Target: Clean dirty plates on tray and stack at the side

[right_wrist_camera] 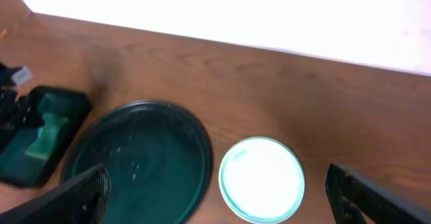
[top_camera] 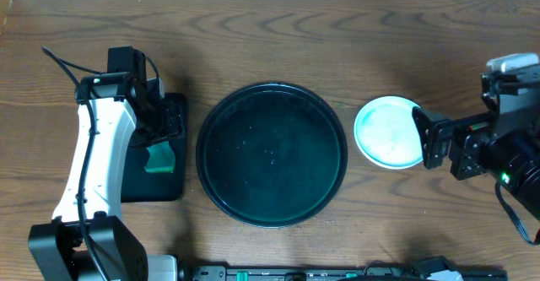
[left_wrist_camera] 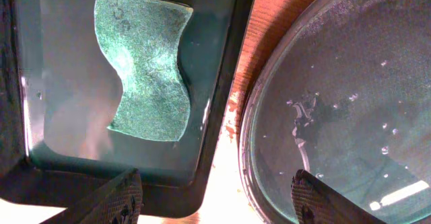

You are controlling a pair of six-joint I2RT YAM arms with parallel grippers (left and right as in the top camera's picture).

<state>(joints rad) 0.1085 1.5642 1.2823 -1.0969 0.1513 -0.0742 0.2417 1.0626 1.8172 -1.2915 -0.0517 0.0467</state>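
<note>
The large round dark tray [top_camera: 272,95] sits mid-table with only water drops on it; it also shows in the left wrist view [left_wrist_camera: 350,89] and the right wrist view [right_wrist_camera: 135,163]. A pale-mint plate stack [top_camera: 387,132] lies on the table right of the tray, also in the right wrist view [right_wrist_camera: 261,179]; how many plates it holds cannot be told. My left gripper [left_wrist_camera: 215,200] is open and empty over the right edge of the rectangular tray. My right gripper [right_wrist_camera: 219,197] is open and empty, raised just right of the plates.
A small black rectangular tray [top_camera: 179,116] at the left holds a green sponge [top_camera: 159,157], also seen in the left wrist view [left_wrist_camera: 145,69]. The left arm [top_camera: 97,146] reaches over that tray. Bare wood table [top_camera: 278,36] lies behind.
</note>
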